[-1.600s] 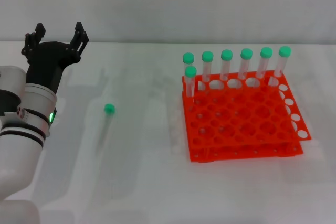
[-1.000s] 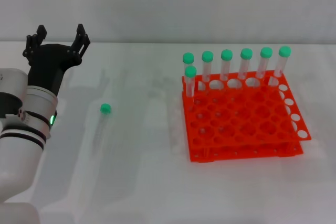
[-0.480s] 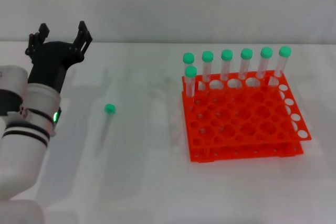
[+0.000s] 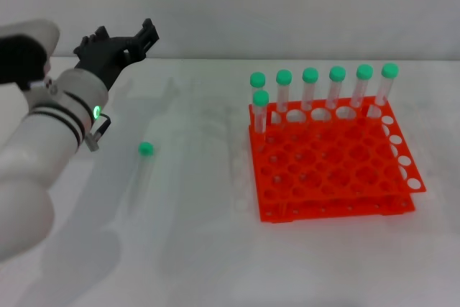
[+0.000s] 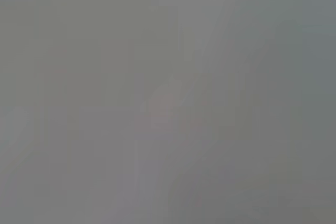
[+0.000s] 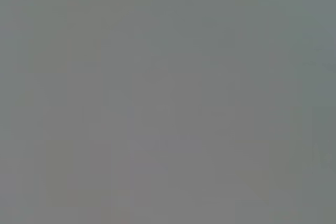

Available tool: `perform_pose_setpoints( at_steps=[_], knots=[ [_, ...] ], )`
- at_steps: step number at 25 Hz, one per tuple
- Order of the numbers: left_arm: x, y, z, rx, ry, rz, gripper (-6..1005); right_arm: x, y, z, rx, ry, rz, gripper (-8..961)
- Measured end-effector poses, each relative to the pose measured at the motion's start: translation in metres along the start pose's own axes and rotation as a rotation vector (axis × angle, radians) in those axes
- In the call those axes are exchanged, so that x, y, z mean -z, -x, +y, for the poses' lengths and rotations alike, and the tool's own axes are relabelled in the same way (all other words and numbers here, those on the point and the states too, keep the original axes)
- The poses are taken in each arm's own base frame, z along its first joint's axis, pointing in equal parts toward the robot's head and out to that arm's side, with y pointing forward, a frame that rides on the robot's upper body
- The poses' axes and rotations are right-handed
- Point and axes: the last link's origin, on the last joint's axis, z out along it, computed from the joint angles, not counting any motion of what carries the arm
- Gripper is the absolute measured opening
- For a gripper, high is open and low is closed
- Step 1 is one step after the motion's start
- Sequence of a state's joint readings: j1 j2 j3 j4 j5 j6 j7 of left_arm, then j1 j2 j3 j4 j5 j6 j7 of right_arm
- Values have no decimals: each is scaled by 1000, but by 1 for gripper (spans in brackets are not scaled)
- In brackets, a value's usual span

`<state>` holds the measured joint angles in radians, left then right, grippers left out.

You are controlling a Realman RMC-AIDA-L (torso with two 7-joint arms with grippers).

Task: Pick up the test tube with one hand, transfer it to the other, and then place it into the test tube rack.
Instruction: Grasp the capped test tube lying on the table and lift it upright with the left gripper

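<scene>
1 loose test tube (image 4: 142, 169) lies flat on the white table (image 4: 194, 249), green cap toward the far edge, long axis running roughly toward the robot. The left hand (image 4: 126, 43) hangs above and beyond it, toward the far left, holding nothing, fingers wide apart. To grasp, it would likely need to come down and nearer, across the tube's axis. The test tube rack (image 4: 330, 167) stands well apart on the right, holding 7 tubes. No right hand shows.

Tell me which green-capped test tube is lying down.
The lone test tube on the white table, left of the orange rack; the other seven tubes stand upright in it.
</scene>
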<state>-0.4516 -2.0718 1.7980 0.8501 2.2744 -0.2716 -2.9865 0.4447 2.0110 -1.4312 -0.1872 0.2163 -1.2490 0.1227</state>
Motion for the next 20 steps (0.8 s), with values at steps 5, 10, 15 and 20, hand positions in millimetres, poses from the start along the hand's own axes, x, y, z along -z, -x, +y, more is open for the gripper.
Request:
perform_pose_setpoints(
  at_steps=[5,10,15,20],
  knots=[
    [-6,-19,-7,9,8,-118,890,-5,-2,0,-6,-9,19,871],
    [-3,-39,-27,-11,8,-284,890,-7,-3,-3,-36,-47,27,871],
    [5,-46,-32,-18,48,-431,890,-8,-5,-3,-66,-48,41,871],
    [10,-47,-29,-94,63,-565,889,-6,-10,-3,-72,-54,78,871]
  ],
)
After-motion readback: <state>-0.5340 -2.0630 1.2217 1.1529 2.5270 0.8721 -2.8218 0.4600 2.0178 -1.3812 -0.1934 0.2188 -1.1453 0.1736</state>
